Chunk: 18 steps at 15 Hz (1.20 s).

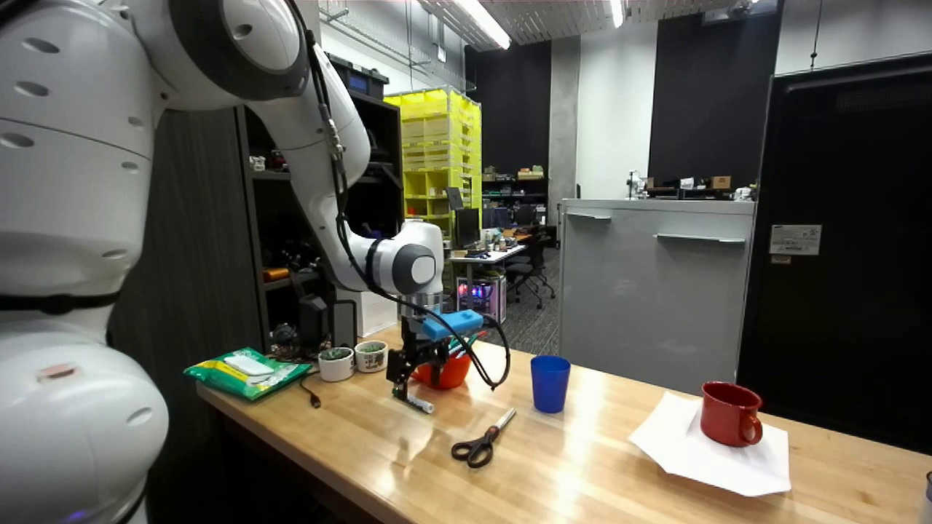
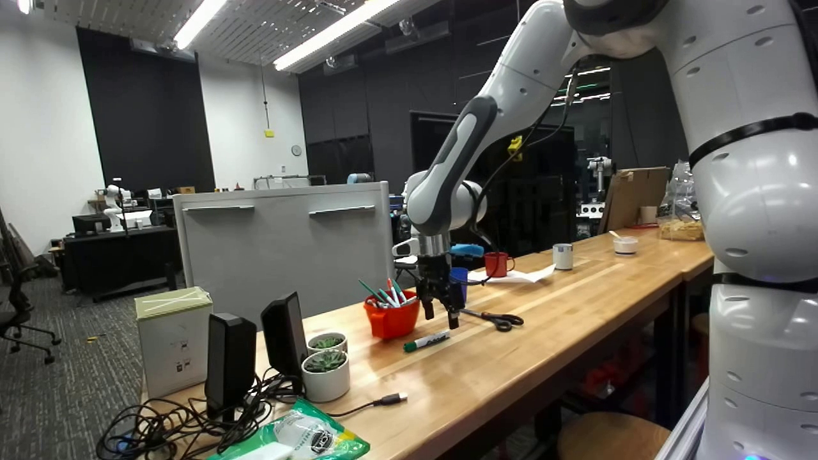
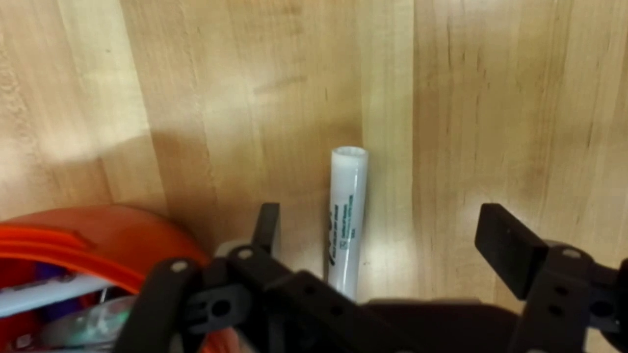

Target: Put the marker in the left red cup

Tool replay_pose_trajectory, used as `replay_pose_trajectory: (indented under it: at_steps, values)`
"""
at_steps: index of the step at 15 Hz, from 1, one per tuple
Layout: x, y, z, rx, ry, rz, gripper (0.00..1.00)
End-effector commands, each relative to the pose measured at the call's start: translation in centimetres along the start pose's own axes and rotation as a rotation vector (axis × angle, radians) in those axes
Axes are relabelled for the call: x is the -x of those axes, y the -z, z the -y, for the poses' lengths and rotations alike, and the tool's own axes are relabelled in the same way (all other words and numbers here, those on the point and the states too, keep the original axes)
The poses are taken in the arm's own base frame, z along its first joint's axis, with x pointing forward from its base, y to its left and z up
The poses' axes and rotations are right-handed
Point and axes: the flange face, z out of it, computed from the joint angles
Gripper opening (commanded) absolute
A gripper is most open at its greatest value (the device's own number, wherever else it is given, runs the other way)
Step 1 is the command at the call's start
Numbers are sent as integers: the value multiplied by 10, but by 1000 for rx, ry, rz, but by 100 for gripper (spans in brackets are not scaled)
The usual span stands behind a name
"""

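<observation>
A: Position of the green-capped marker (image 2: 427, 341)?

B: Lying flat on the wooden table (image 2: 486, 361); white barrel, lettering along the side. It is outside the red cup (image 2: 391, 324): near, but apart, with bare wood between the two in the wrist view.

A: State of the gripper (image 3: 380, 228)?

B: Pointing down over the marker. Fingers (image 3: 508, 250) released and spread wide. Wrist view puts the barrel between them, clear of both, closer to the finger on the cup's side. Cap end hidden there behind the gripper; the green cap shows in an exterior view.

A: The cup itself?

B: Upright, holding several pens (image 2: 386, 297) that lean at different angles, their ends above the rim.

A: Other items?

B: Black-handled scissors (image 1: 480, 445), flat, near the blue cup (image 1: 550, 386), which stands upright. Red mug (image 1: 728, 418), well apart from the marker, on a creased paper sheet (image 1: 761, 469). Two potted succulents (image 2: 326, 383) stand side by side. Near them: black speakers (image 2: 230, 364), a green packet (image 1: 251, 384) and a USB plug (image 2: 386, 400) on its cable.
</observation>
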Motion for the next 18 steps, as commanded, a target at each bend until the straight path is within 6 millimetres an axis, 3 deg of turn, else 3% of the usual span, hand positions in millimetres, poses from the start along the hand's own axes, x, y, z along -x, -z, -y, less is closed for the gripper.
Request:
replay_pose_trajectory:
  at_steps: [1,18]
  values:
    - [-1,-3,-10,-6,-16,-10,100]
    - [-5,-23,-9,-34,-29,-9,100]
